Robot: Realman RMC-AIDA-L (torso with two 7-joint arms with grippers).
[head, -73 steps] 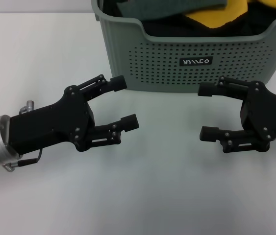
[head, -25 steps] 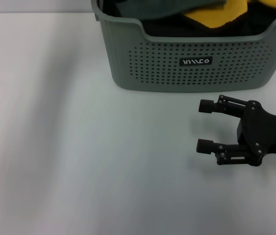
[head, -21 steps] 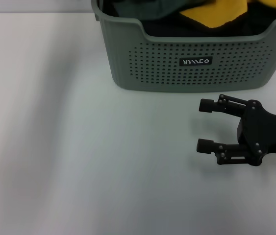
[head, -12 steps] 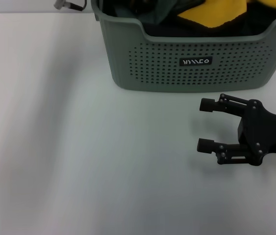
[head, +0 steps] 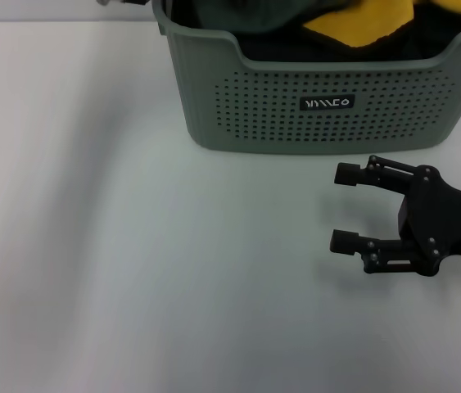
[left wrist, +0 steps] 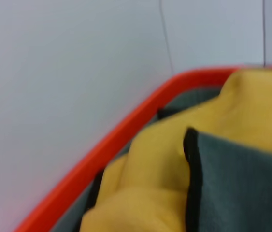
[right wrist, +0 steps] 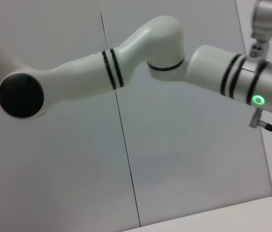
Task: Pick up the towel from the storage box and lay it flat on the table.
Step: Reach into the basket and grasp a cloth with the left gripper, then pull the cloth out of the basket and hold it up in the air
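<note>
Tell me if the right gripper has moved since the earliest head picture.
Yes. The right gripper, open, now sits lower and farther from the storage box front than before.

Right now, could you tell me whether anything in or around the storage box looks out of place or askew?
Nothing looks damaged or spilled. The storage box stands upright on the table; the towel and yellow cloths lie bunched inside it. The right claw rests open in front.

White table [head: 115, 270], smooth and plain; storage box [head: 320, 106] standing directly on it at far edge, nothing else.
</note>
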